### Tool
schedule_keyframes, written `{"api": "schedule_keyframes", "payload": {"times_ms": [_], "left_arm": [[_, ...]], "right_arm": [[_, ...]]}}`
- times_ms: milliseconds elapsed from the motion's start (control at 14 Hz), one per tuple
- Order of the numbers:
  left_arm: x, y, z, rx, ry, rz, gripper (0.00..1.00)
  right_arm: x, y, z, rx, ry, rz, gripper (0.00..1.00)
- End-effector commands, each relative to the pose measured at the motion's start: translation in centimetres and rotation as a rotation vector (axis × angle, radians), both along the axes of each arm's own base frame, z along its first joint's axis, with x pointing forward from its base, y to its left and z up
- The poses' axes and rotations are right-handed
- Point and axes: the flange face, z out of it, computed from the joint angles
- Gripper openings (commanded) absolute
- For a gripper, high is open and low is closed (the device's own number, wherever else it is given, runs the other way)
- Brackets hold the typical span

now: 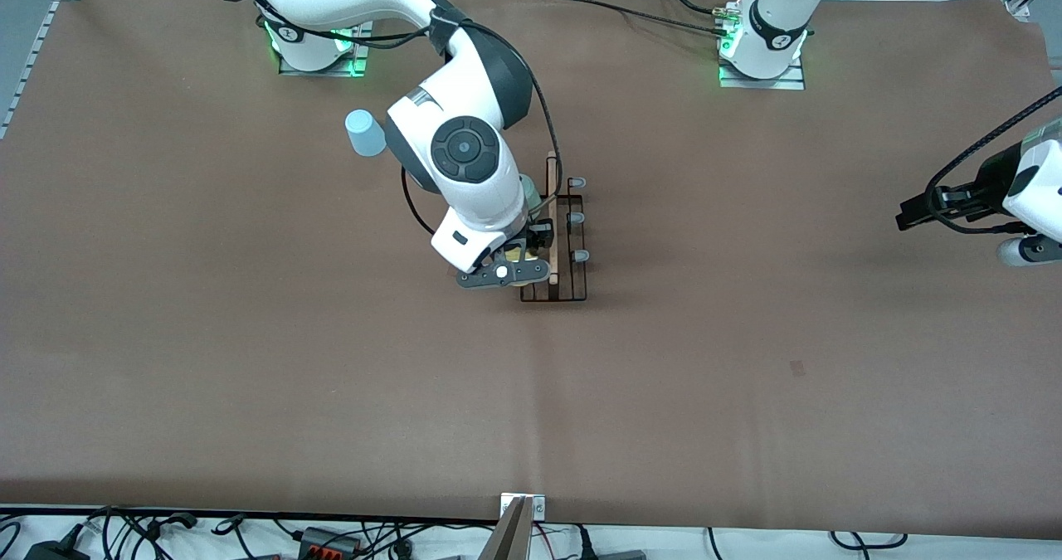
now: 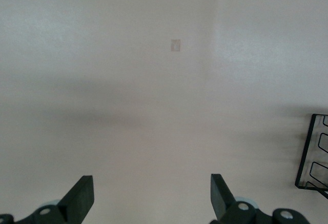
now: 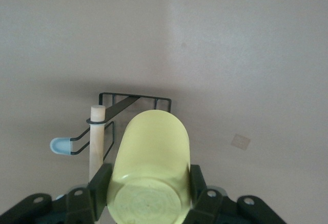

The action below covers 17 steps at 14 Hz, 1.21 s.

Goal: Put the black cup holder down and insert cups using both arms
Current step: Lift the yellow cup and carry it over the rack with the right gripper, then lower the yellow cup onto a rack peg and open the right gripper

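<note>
The black cup holder (image 1: 557, 241) stands mid-table, its wooden rod handle (image 3: 96, 139) on top and pale grey-blue prong tips (image 1: 577, 219) on the side toward the left arm. My right gripper (image 1: 508, 263) is over the rack beside the rod, shut on the yellow cup (image 3: 151, 157), which it holds lying tilted, base toward the wrist camera. A mint-green cup (image 1: 530, 192) shows partly by the rack, mostly hidden by the right arm. The light blue cup (image 1: 363, 133) stands toward the right arm's end. My left gripper (image 1: 913, 210) waits open and empty near the left arm's end.
The left wrist view shows bare brown table between its fingers (image 2: 82, 196) and a corner of the rack (image 2: 313, 157). A small pale mark (image 1: 797, 367) lies on the table nearer the front camera. Cables and a bracket (image 1: 523, 510) sit along the table's front edge.
</note>
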Motion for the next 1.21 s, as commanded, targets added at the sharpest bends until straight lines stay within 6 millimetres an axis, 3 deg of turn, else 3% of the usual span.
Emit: {"api": "schedule_keyframes", "payload": {"times_ms": [0, 929, 1000, 1071, 1143], "left_arm": [[-0.2, 0.0, 0.2, -0.003, -0.006, 0.006, 1.00], [-0.2, 0.0, 0.2, -0.003, -0.006, 0.004, 1.00], [-0.2, 0.0, 0.2, -0.003, -0.006, 0.004, 1.00], [-0.2, 0.1, 0.1, -0.003, -0.004, 0.006, 1.00], [-0.2, 0.1, 0.2, -0.003, -0.006, 0.006, 1.00]], "right_arm": [[-0.6, 1.2, -0.4, 0.007, 0.007, 0.004, 0.27], [-0.8, 1.9, -5.7, -0.021, 0.046, 0.023, 0.30], [-0.8, 2.0, -5.9, -0.021, 0.046, 0.021, 0.48], [-0.7, 2.0, -6.2, -0.019, 0.045, 0.016, 0.99], [-0.7, 1.9, -5.9, -0.018, 0.048, 0.009, 1.00]]}}
